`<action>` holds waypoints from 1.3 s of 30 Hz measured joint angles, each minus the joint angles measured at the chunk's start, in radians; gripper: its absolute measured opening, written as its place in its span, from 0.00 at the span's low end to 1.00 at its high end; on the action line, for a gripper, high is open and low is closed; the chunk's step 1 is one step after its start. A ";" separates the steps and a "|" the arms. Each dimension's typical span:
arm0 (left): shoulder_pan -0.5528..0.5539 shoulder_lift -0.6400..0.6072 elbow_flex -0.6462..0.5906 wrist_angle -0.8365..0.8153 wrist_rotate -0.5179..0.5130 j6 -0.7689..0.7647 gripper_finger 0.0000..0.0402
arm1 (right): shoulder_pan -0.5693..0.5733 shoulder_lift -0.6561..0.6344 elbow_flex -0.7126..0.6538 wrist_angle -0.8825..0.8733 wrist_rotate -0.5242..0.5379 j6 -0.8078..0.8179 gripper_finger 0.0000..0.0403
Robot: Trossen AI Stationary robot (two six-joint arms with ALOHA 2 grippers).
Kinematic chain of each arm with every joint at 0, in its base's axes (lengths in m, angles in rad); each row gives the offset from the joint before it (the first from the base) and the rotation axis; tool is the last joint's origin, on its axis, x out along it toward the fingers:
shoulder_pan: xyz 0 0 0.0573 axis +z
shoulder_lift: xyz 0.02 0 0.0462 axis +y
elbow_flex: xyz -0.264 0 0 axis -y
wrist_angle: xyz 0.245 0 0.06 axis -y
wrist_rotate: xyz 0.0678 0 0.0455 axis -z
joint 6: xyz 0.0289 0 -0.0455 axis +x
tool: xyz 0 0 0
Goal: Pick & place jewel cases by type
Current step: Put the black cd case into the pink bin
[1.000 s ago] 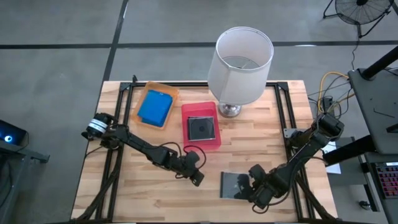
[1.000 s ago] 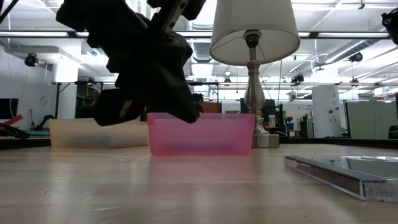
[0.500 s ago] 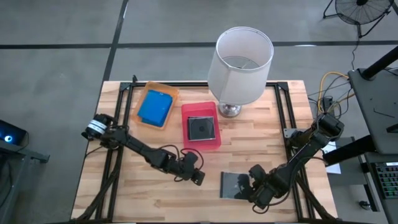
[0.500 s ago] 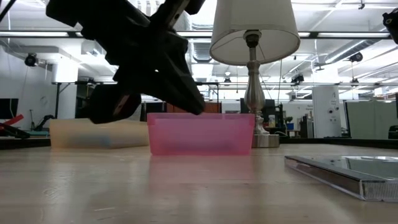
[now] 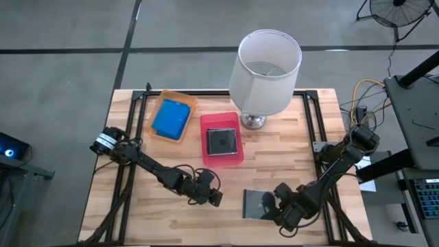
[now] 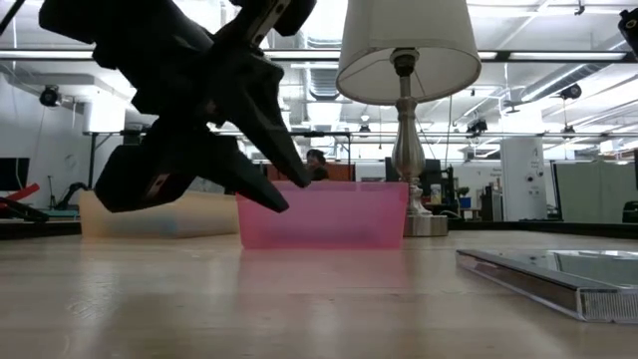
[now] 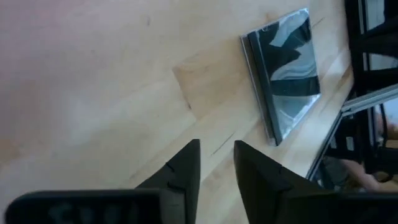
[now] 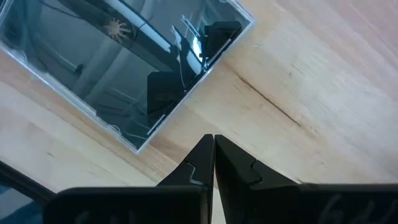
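A dark clear jewel case (image 5: 258,204) lies flat on the wood near the table's front edge, also seen in the low view (image 6: 558,274). My right gripper (image 5: 281,206) points down just right of it, shut (image 8: 213,152) over bare wood beside the case (image 8: 118,68). My left gripper (image 5: 214,197) hangs left of this case, slanting down toward it, with its fingers a little apart (image 7: 216,158) and nothing between them; the case (image 7: 283,74) lies ahead of it. Another dark case (image 5: 222,141) lies in the pink tray (image 5: 221,160). A blue case (image 5: 171,118) lies in the orange tray (image 5: 156,107).
A lamp (image 5: 267,68) with a white shade stands at the back, right of the pink tray (image 6: 324,214). The orange tray (image 6: 150,214) sits at the back left. Bare wood stretches along the front left of the table. A person shows far off in the room (image 6: 317,162).
My left gripper has drifted a little toward the table's near edge and rolled about its own axis. Its fingers, shut before, have parted slightly. The right gripper and the cases have kept still.
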 joint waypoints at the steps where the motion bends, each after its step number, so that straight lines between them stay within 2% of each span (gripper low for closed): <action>1: 0.000 0.000 0.000 0.002 0.000 -0.013 0.21 | 0.002 0.000 0.000 0.003 0.000 -0.008 0.02; 7: 0.000 0.019 0.000 0.027 -0.037 -0.093 0.35 | 0.025 0.000 -0.001 0.023 0.030 -0.042 0.02; 13: 0.001 0.121 0.007 0.144 -0.033 -0.204 0.44 | 0.046 0.000 -0.006 0.030 0.056 -0.049 0.02; 20: 0.001 0.196 0.063 0.213 -0.024 -0.189 0.46 | 0.062 0.000 -0.006 0.037 0.055 -0.050 0.02; 30: 0.003 0.222 0.120 0.222 -0.034 -0.141 0.46 | 0.064 0.000 -0.006 0.056 0.055 -0.047 0.02; 33: 0.008 0.222 0.120 0.222 -0.008 -0.133 0.46 | 0.064 0.000 -0.006 0.057 0.055 -0.047 0.02; 39: 0.009 0.222 0.121 0.204 0.019 -0.116 0.54 | 0.064 0.000 -0.006 0.060 0.055 -0.043 0.02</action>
